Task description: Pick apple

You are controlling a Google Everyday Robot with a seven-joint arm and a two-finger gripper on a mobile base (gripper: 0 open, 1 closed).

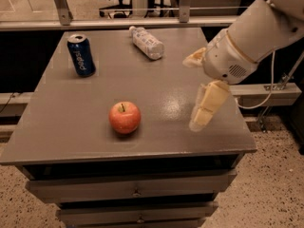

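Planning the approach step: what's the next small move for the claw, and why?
Probably carry the claw across toward the apple, staying above it. The claw hangs open over the table's right part in this view, apart from the apple, which sits unobstructed near the front edge.

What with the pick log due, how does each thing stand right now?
apple: upright, stem up, on the table, not held.
soda can: standing upright, far left.
bottle: lying on its side, far edge.
gripper: open, empty, over the table's right side, apart from the apple.
drawers: shut.
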